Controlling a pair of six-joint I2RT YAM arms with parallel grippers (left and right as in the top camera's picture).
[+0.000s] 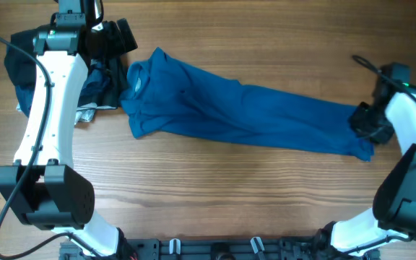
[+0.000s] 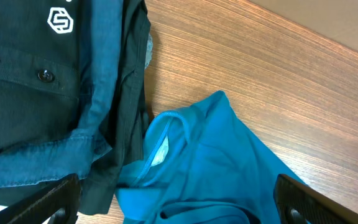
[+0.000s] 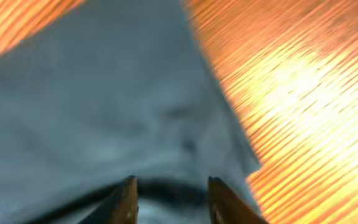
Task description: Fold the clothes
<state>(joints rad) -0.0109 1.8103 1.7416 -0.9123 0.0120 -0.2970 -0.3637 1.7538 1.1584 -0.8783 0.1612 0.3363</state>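
The blue polo shirt (image 1: pixel 237 108) lies stretched across the desk (image 1: pixel 230 195). It looks soft, light and limp (it will likely sag), so it is best pinched at the shoulders or hem corners. The left claw (image 2: pixel 176 202) gapes wide near the collar (image 2: pixel 160 140); the right claw (image 3: pixel 173 199) stands half-parted over the opposite end.

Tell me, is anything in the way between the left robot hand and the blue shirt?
No, nothing visible. The left gripper hangs wide open above the dark clothes, near the collar of the blue polo shirt. The pile of dark clothes lies beside the collar, not over it.
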